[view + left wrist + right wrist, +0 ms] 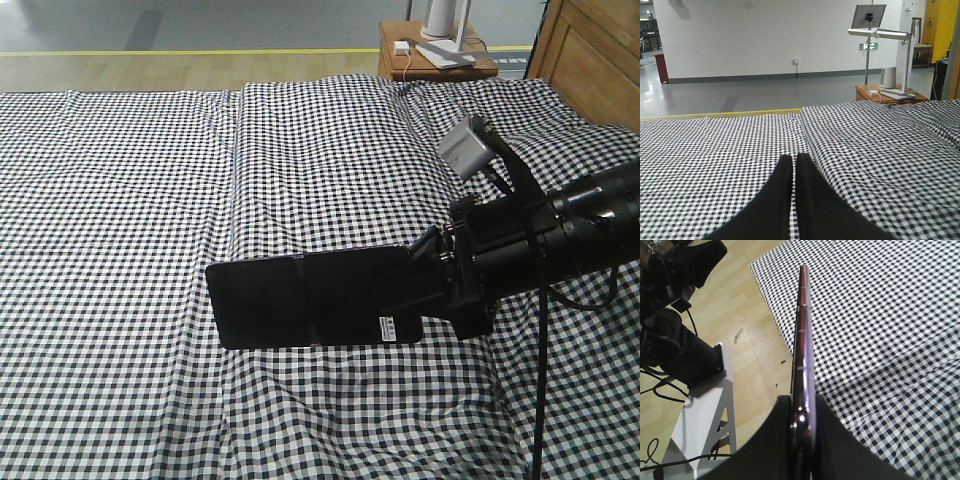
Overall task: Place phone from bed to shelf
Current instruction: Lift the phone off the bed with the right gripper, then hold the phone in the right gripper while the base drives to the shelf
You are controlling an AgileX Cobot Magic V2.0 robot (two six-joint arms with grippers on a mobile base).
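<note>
The phone [300, 300], a glossy black slab with a white sticker near its right end, hangs level just above the bed [120, 200]. My right gripper [418, 272] is shut on its right end. In the right wrist view the phone [802, 325] shows edge-on with a pinkish rim, clamped between the fingers [832, 435] of that gripper [802, 407]. In the left wrist view my left gripper [792, 159] is shut, holds nothing, and hovers low over the checked bed cover [880, 150]. The shelf is out of view.
A small reddish-brown side table [430, 55] with a white lamp base stands past the bed's far right corner, beside the wooden headboard [600, 50]. The same table [890, 92] appears in the left wrist view. Black arm hardware and a white stand [695, 405] sit on the wood floor beside the bed.
</note>
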